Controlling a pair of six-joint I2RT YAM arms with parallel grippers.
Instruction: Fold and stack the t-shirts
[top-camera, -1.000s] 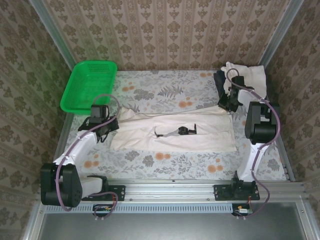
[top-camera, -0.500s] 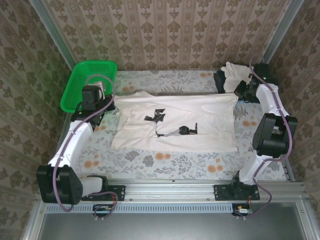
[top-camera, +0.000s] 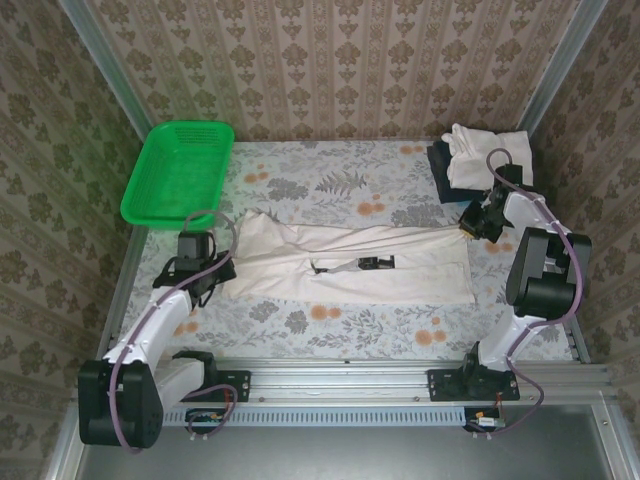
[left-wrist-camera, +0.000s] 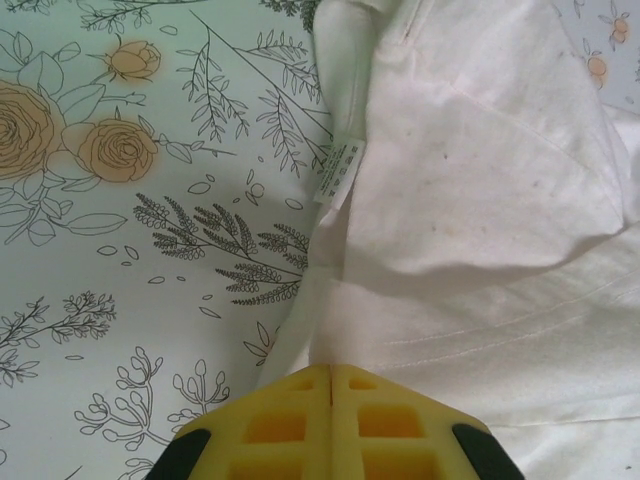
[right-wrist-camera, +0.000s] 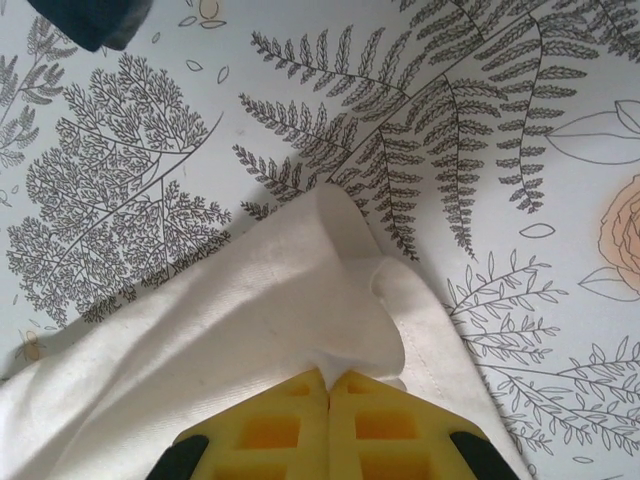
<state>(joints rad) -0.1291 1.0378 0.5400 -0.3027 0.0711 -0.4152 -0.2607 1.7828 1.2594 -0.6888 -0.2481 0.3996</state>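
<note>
A spread t-shirt (top-camera: 360, 265) lies left to right across the middle of the table (top-camera: 330, 185). The basket (top-camera: 178, 172) sits in the far left corner, a pile of folded t-shirts (top-camera: 480, 155) in the far right corner. The left gripper (top-camera: 218, 268) is at the shirt's left end, the right gripper (top-camera: 470, 224) at its far right corner.

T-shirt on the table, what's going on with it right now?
Two robot arms are folding a cream-white t-shirt. The left tool pinches its left end and the right tool pinches its right corner. The shirt lies in a long band across the flowered table. Other folded shirts sit at the far right; a green basket stands far left.
</note>
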